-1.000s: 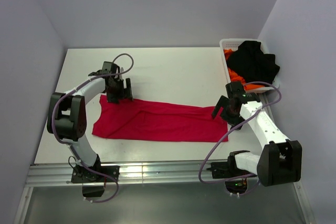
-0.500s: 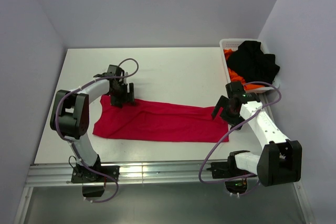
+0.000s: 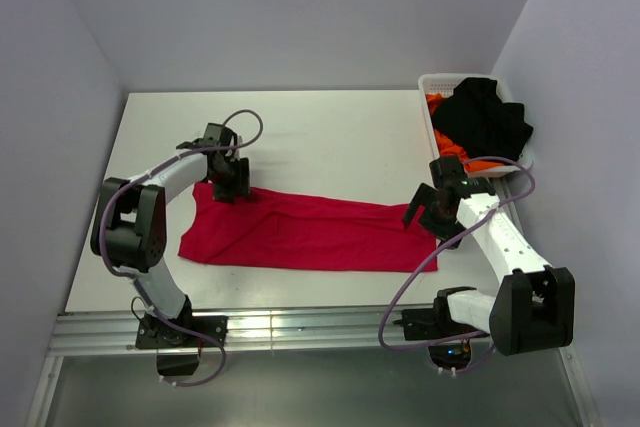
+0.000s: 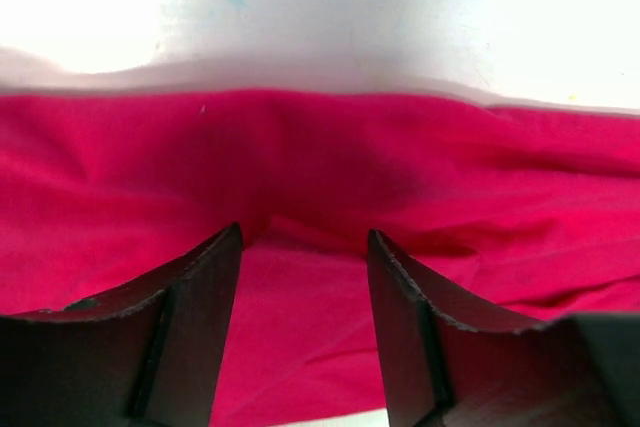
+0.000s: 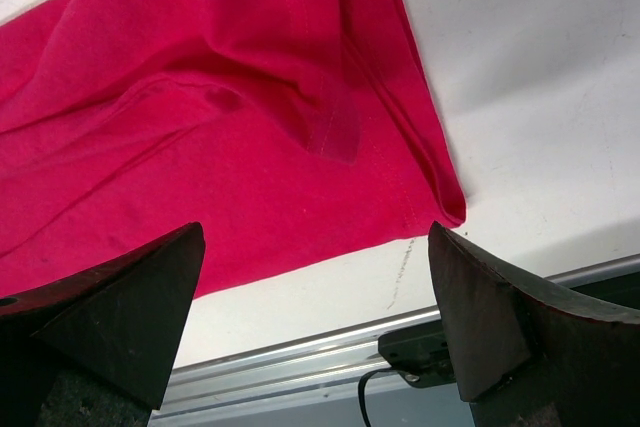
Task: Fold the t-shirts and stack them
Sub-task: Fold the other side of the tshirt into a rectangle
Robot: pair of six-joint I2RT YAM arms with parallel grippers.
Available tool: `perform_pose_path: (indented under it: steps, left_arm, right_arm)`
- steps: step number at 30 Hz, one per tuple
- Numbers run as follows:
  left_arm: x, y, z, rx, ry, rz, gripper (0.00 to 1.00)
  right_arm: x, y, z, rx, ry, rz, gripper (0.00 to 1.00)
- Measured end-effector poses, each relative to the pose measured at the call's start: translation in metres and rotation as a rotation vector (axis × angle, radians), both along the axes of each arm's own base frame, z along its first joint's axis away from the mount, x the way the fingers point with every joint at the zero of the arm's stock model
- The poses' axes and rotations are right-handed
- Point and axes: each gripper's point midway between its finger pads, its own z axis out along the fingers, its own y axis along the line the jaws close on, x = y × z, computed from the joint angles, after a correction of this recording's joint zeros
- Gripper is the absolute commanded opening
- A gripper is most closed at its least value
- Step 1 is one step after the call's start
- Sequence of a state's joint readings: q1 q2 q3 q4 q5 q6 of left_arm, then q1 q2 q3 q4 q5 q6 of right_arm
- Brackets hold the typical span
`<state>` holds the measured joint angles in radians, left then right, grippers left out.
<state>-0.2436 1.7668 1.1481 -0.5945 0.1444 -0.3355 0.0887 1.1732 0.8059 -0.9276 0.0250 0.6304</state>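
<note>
A crimson-red t-shirt (image 3: 310,232) lies on the white table (image 3: 330,137) as a long flat band running left to right. My left gripper (image 3: 232,187) is down on its far left corner. In the left wrist view the jaws (image 4: 305,237) stand apart, with the red cloth (image 4: 320,147) puckered between the tips. My right gripper (image 3: 425,215) hovers wide open over the shirt's right end, whose hemmed corner (image 5: 440,197) shows in the right wrist view between the open fingers (image 5: 315,232). A black t-shirt (image 3: 488,117) and an orange one (image 3: 445,142) are heaped in the basket.
The white lattice basket (image 3: 432,82) stands at the table's far right corner. An aluminium rail (image 3: 300,327) runs along the near edge and also shows in the right wrist view (image 5: 300,367). Grey walls close in the left, back and right.
My left gripper has moved a little right and toward the front, down onto the shirt's far left corner. The right arm and the shirt have hardly moved.
</note>
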Motion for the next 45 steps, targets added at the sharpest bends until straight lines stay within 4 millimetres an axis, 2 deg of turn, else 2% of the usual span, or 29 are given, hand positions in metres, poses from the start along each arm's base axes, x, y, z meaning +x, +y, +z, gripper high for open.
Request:
perform_pose_path:
  steps: [4, 9, 18, 23, 28, 38, 41, 44, 45]
  left_arm:
    - [-0.001, 0.001, 0.013, 0.000, -0.029, 0.011, 0.51]
    - [-0.006, 0.000, 0.020, 0.001, -0.043, 0.019, 0.44]
    - [-0.012, 0.008, 0.011, 0.049, -0.032, 0.040, 0.60]
    - [-0.007, 0.012, 0.007, 0.077, -0.029, 0.048, 0.60]
    - [-0.005, 0.010, -0.006, 0.080, -0.004, 0.049, 0.53]
    - [-0.010, 0.007, -0.012, 0.081, 0.005, 0.044, 0.43]
    - [-0.010, 0.008, -0.013, 0.083, 0.003, 0.045, 0.37]
    - [-0.009, 0.009, -0.013, 0.088, 0.002, 0.053, 0.01]
    - [-0.010, 0.009, -0.013, 0.089, 0.004, 0.057, 0.00]
  right_arm:
    - [-0.003, 0.000, -0.003, -0.001, 0.010, 0.000, 1.00]
    - [-0.003, 0.000, -0.003, -0.001, 0.010, 0.000, 1.00]
    - [-0.003, 0.000, -0.003, -0.001, 0.009, 0.000, 1.00]
    - [-0.002, 0.000, -0.001, 0.000, -0.001, 0.000, 1.00]
    - [-0.002, 0.000, 0.000, 0.000, -0.007, 0.000, 1.00]
    - [-0.002, -0.001, 0.000, 0.000, -0.007, -0.002, 1.00]
    - [-0.002, -0.001, 0.000, 0.000, -0.007, -0.002, 1.00]
    - [-0.002, -0.001, 0.000, 0.000, -0.007, -0.002, 1.00]
    - [-0.002, -0.001, 0.000, 0.000, -0.007, -0.002, 1.00]
